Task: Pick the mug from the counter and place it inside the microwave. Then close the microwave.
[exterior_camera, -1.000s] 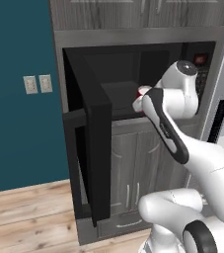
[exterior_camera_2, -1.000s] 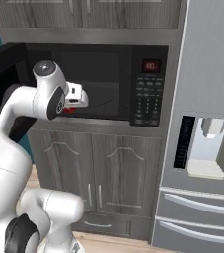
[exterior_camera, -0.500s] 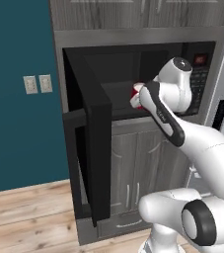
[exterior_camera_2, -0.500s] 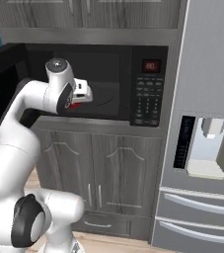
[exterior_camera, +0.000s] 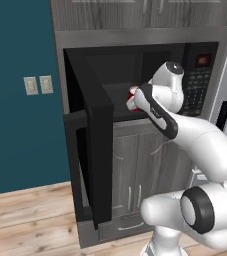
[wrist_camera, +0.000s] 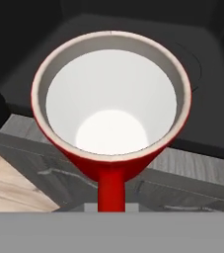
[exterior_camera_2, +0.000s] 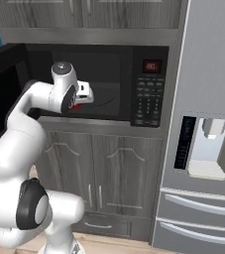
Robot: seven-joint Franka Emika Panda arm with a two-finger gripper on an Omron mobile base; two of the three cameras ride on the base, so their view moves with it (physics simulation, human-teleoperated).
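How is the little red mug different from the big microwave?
The mug is small, round and red with a white inside; the microwave is a big black box. The mug is carried in the shut gripper; the microwave is built into the cabinets. Both are open: the mug at its top, the microwave at its door.

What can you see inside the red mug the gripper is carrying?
Inside the mug there is just a bare white wall and white bottom, with no contents. Beyond it lies the dark microwave floor; the mug covers part of it.
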